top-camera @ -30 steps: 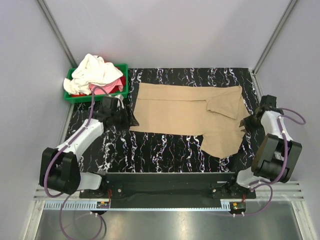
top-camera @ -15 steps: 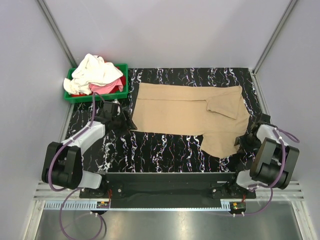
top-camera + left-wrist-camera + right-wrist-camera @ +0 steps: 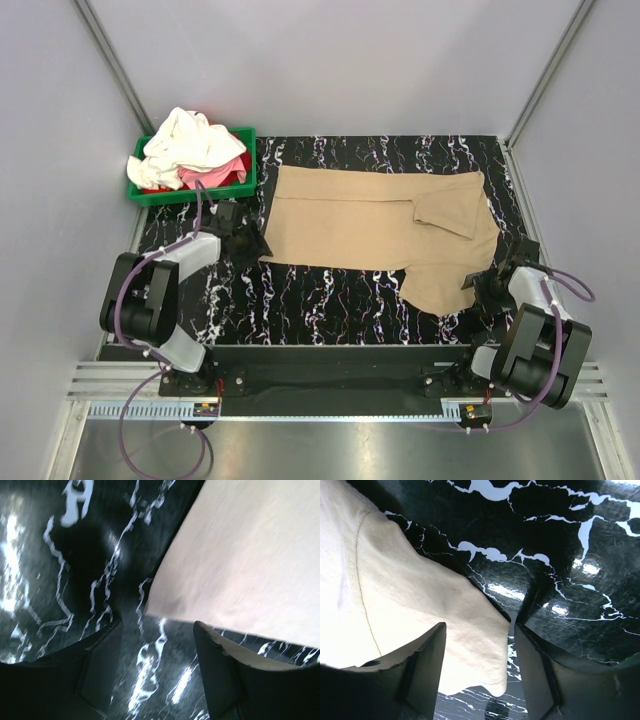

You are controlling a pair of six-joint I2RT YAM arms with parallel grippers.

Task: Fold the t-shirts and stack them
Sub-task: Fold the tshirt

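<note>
Both arms had lowered toward the table since the earlier frame. The right gripper (image 3: 481, 284) had dropped from beside the far right edge of the cloth to its near right flap, with its jaws widening on the way. The left gripper (image 3: 248, 238) had shifted slightly toward the cloth's left near corner.

Item one: tan t-shirt (image 3: 380, 225), spread flat on the table (image 3: 320, 295), partly folded, with its long axis running left to right across the top view and a flap hanging toward the near edge on the right. It did not appear to have moved.

Item two: left gripper, jaws apart and holding nothing. The shirt's corner lay just ahead of its fingers (image 3: 102, 672), and the body of the cloth extended to its right and away.

Item three: right gripper, jaws likewise apart. A rounded lobe of the flap lay slack between its fingers (image 3: 427, 662) and was not pinched; the rest of the shirt ran off to its left.

Item four: cream-white t-shirt (image 3: 185, 145) and pink-red t-shirt (image 3: 215, 176), heaped in the green bin (image 3: 190, 196) at the far left, well apart from both grippers.

Judgement: each arm was stationed at its own end of the long axis. The right arm was the better placed, since it already had cloth inside its jaws. A fold across that axis would depend on both near corners being taken.
</note>
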